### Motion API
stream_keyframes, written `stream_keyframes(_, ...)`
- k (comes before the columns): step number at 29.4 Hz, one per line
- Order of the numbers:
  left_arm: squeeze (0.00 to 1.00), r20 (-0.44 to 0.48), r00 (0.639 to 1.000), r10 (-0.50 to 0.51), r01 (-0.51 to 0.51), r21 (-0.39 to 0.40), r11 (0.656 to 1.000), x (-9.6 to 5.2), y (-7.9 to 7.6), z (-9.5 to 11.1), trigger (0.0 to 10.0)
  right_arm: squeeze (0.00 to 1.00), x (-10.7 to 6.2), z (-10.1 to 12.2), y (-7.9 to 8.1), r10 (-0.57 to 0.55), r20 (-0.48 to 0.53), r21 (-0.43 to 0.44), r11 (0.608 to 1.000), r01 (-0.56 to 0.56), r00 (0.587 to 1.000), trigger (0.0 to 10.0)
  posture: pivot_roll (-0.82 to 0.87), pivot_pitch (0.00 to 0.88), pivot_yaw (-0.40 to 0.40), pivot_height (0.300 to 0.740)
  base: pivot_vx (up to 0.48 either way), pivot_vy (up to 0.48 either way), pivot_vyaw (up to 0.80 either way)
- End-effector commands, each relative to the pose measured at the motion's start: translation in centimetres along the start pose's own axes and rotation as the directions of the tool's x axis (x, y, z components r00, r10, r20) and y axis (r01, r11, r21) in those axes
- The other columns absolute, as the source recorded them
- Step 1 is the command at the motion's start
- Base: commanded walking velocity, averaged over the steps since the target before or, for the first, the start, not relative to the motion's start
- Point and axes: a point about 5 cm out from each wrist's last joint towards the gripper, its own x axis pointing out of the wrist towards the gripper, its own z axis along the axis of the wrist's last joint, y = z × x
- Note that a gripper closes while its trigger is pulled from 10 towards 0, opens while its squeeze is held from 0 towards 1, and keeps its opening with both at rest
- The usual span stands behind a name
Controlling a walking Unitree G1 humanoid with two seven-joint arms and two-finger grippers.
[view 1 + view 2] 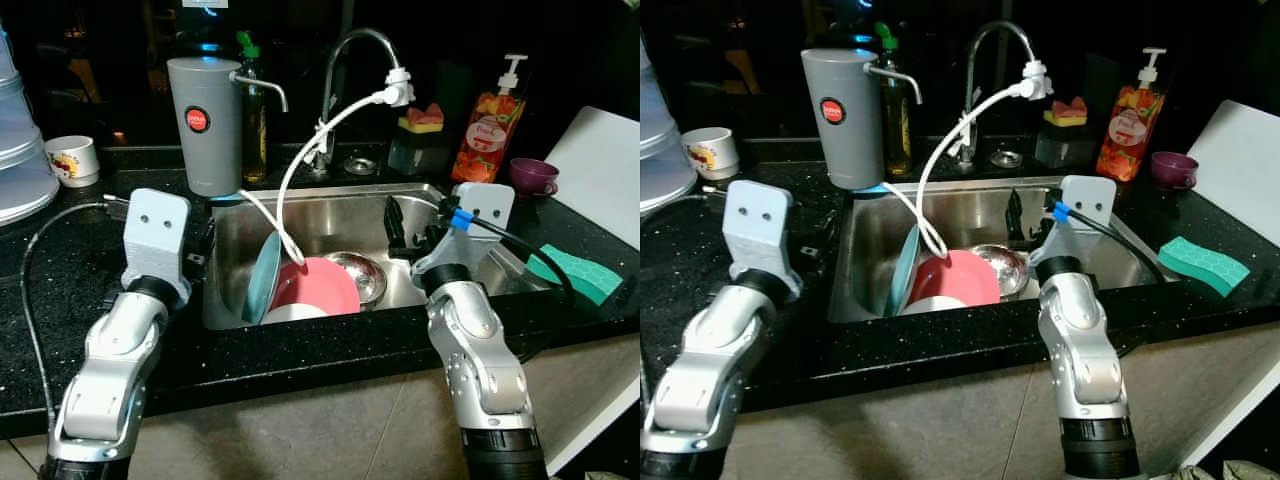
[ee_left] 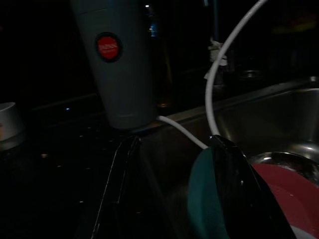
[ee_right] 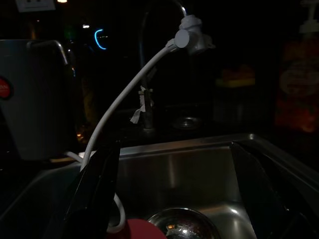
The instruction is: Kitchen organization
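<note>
Both arms reach forward over the front edge of the black table (image 1: pixel 60 290) toward the steel sink (image 1: pixel 330 225). The left gripper (image 2: pixel 169 189) hangs at the sink's left rim with its fingers spread wide and nothing between them; one finger lies in front of the teal plate (image 1: pixel 265 280). The right gripper (image 3: pixel 174 194) hangs over the right half of the sink, also spread wide and empty.

The dishes sit stacked in the sink: the teal plate leans on edge at the left, a pink plate (image 1: pixel 322 285) tilts against it, a white dish (image 1: pixel 295 313) lies in front of the pink one, and a steel bowl (image 1: pixel 362 272) rests just behind.

The main risk is the white hose (image 1: pixel 300 160), which curves down from the tap (image 1: pixel 355 60) and loops by the plates back up to the grey canister. Lifting a plate could snag it. The leaning plates support one another, so pulling one may let the other slide and knock the steel.

Further back stand a grey canister (image 1: pixel 205 125), a soap bottle (image 1: pixel 490 120) and a purple cup (image 1: pixel 532 176); a wide swing could topple them.
</note>
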Motion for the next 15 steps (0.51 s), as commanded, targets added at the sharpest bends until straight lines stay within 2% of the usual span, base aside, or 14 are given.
stream_keyframes(1,0.00,0.008,1.000,-0.018,0.018,0.003,1.000,-0.21,-0.41,0.12,10.0,0.00,-0.17,0.00,-0.06,0.001,0.000,-0.002,1.000,-0.001,1.000,10.0,0.08,0.070,-0.058,0.740,0.000,0.000,0.00)
stream_keyframes(15,0.00,0.013,1.000,-0.014,0.014,0.002,1.000,-0.10,-0.35,0.25,10.0,0.00,-0.18,0.02,-0.18,0.001,-0.002,-0.008,1.000,-0.001,1.000,10.0,0.08,0.076,-0.058,0.740,0.000,0.000,0.00)
